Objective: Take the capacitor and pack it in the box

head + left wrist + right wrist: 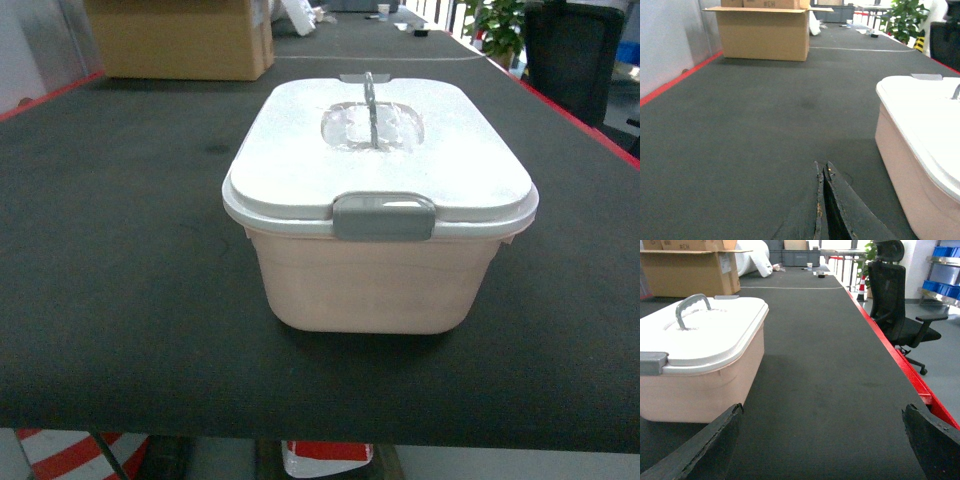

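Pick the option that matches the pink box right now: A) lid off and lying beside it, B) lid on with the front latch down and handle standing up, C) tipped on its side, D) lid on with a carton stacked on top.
B: the white lid sits on the pink box, the grey front latch is folded down, and the handle stands upright.

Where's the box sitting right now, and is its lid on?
The box sits mid-table in the head view, near the front edge, lid on and the front latch looks shut. The cardboard carton stands far behind it to the left.
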{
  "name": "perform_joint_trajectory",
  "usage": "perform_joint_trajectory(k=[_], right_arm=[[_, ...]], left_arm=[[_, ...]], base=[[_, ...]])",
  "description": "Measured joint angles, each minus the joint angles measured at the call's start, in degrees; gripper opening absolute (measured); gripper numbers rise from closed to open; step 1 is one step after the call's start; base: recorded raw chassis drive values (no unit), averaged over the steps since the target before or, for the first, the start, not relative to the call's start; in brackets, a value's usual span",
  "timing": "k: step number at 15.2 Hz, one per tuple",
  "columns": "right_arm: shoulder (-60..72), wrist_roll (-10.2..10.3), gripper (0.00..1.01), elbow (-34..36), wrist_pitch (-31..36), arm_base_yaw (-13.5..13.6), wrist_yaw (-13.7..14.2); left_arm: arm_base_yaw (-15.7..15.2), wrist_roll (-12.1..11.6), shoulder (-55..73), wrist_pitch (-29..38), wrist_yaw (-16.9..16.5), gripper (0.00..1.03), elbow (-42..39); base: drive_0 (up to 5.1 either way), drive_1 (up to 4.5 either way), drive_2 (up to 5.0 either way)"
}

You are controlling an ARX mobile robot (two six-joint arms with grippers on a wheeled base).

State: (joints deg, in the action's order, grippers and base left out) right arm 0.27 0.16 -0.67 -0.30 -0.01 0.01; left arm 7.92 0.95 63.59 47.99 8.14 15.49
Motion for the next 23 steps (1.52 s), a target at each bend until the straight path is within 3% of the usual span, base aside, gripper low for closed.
perform_joint_trajectory(k=[6, 7, 8, 12, 16, 17, 23], right_arm=[[0.0, 0.0, 0.98, 0.0, 0.0, 0.0, 0.0], [0.0, 0.0, 0.98, 0.0, 0.0, 0.0, 0.0], [0.0, 0.0, 0.98, 0.0, 0.0, 0.0, 0.1], [0.0, 0.0, 0.98, 0.0, 0.0, 0.0, 0.0], [0.0, 0.0, 0.98, 0.0, 0.0, 0.0, 0.0], [0.0, 0.0, 0.98, 0.0, 0.0, 0.0, 0.0], [0.0, 0.0, 0.98, 0.0, 0.0, 0.0, 0.0]], left_arm=[[-3.6, 0.0, -11.7, -4.1, -3.6, 0.02, -8.0], [-6.7, -0.1, -14.4, -5.7, -7.5, 0.02, -9.2], [-8.2, -0.1, -17.2, -7.4, -7.5, 0.02, -10.3], [-7.9, -0.1, -23.7, -9.4, -8.1, 0.02, -14.6], [-7.9, -0.1, -32.7, -17.3, -8.1, 0.02, -14.7], [-7.9, -0.1, -38.9, -23.7, -8.1, 0.02, -14.7], [-7.9, -0.1, -46.8, -30.9, -8.1, 0.02, -14.7]], base=[[0.0, 0.00, 0.0], [0.0, 0.00, 0.0], [0.0, 0.00, 0.0], [0.0, 0.00, 0.0], [0.0, 0.00, 0.0], [0.0, 0.00, 0.0], [0.0, 0.00, 0.0]])
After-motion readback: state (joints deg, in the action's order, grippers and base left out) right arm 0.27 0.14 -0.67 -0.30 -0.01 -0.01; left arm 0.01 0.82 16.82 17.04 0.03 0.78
